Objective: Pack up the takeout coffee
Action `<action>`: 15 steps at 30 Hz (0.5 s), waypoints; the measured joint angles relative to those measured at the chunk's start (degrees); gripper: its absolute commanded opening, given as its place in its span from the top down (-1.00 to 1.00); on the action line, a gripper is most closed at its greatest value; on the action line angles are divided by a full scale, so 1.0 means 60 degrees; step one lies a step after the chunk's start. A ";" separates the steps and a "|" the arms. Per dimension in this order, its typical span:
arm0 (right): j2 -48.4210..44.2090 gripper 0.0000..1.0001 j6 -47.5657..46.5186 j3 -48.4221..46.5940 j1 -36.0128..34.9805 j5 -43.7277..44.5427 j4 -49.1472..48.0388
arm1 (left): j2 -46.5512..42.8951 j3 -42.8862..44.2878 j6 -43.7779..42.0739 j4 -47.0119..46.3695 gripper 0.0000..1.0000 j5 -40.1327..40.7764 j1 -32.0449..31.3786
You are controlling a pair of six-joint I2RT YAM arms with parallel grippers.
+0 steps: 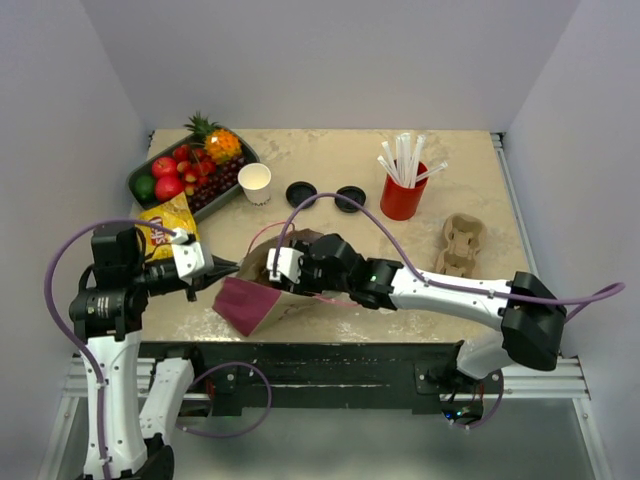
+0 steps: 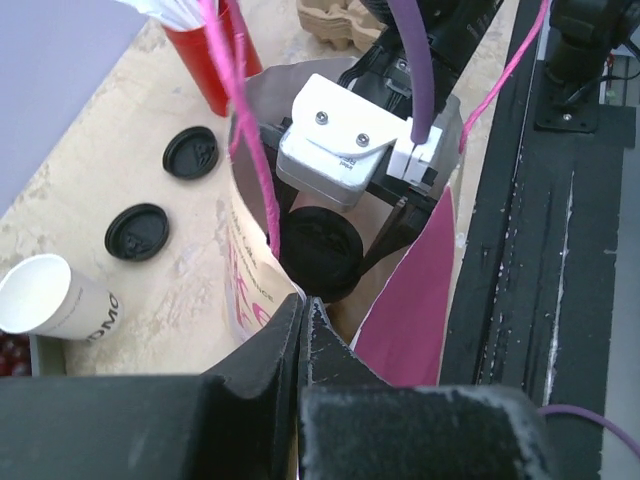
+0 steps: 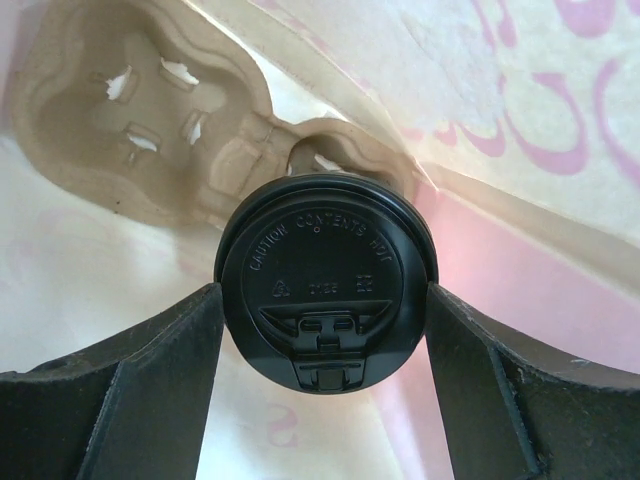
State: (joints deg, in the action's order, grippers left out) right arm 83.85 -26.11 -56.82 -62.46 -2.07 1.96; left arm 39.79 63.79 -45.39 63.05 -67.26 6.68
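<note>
A brown and magenta paper bag lies open near the table's front edge. My left gripper is shut on the bag's rim and holds the mouth open. My right gripper reaches inside the bag. Its fingers press both sides of the black lid of the takeout coffee. The cup under that lid is hidden. The lid hangs over a pocket of a cardboard carrier inside the bag. Another white paper cup stands uncovered at the back, with two loose black lids beside it.
A red cup of white straws stands at the back right. A second cardboard carrier lies right of the bag. A dark tray of fruit and a yellow chips bag sit at the left.
</note>
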 measured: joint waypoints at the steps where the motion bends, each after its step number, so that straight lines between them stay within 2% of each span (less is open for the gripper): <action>1: -0.0047 1.00 -0.0098 0.0069 -0.0062 0.0029 -0.0011 | -0.0109 -0.0149 -0.0237 0.0055 1.00 -0.0102 0.0000; 3: -0.0149 1.00 -0.0280 0.0251 -0.0164 0.0131 -0.0062 | -0.0342 -0.0528 -0.0361 -0.0080 0.71 -0.0280 0.0000; 4: -0.0168 1.00 -0.0335 0.0288 -0.0193 0.0182 -0.0051 | -0.0426 -0.0714 -0.0317 -0.0255 0.40 -0.0350 0.0000; 5: -0.0164 1.00 -0.0346 0.0288 -0.0200 0.0211 -0.0051 | -0.0492 -0.0874 -0.0211 -0.0455 0.23 -0.0423 0.0000; 8: -0.0149 1.00 -0.0229 0.0226 -0.0200 0.0277 0.0055 | -0.0539 -0.1049 0.0237 -0.0943 -0.12 -0.0667 0.0000; 11: -0.0058 1.00 0.0066 0.0033 -0.0204 0.0401 0.0182 | -0.0557 -0.1067 0.0674 -0.1126 -0.26 -0.0820 0.0000; 15: 0.0091 0.97 0.0470 -0.0182 -0.0215 0.0474 0.0248 | -0.0707 -0.1195 0.2149 -0.2055 -0.28 -0.0900 0.0000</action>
State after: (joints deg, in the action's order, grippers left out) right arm 84.40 -23.29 -57.91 -63.75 0.78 3.44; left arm 35.55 56.62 -32.49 50.72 -72.66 6.68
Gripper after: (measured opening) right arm 0.777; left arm 0.631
